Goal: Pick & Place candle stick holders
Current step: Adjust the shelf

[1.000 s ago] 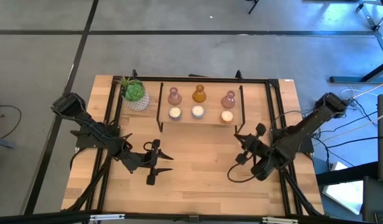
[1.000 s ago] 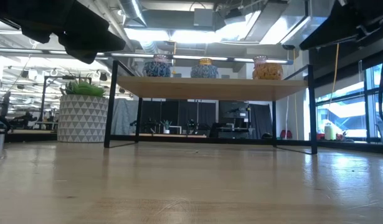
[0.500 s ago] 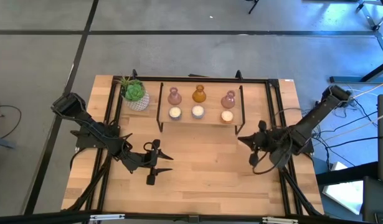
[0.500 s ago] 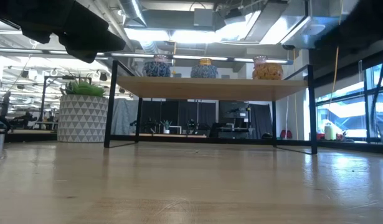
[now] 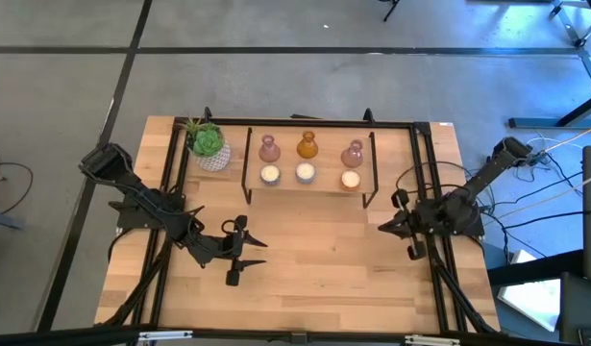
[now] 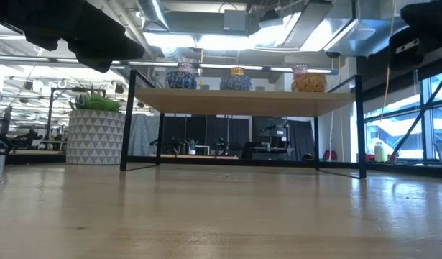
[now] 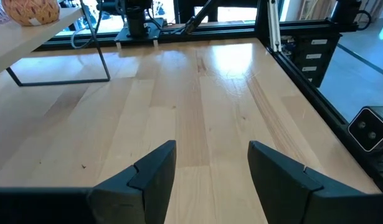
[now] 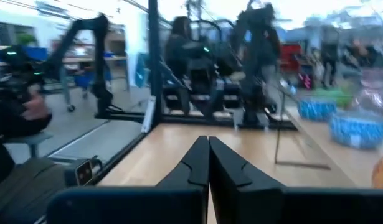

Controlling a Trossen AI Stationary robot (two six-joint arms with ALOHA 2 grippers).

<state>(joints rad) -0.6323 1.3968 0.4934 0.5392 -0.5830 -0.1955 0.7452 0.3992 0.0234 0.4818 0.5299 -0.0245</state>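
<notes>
Six candle stick holders stand on a low wooden shelf with thin black bar legs, at twelve o'clock on the pale wooden table. The back row holds a pink glass holder, an amber glass holder and a second pink glass holder. Two blue round holders and an orange one sit just in front of them. A green plant in a white patterned pot stands beside the shelf, at ten o'clock.

The left gripper hovers at seven o'clock with its fingers apart and empty. The right gripper sits at three o'clock with fingers pressed together, holding nothing.

Likely risks: closed fingers would knock a holder over rather than grasp it, a narrow glass neck could tip or slip, and an arm could strike the shelf's upright bars.
</notes>
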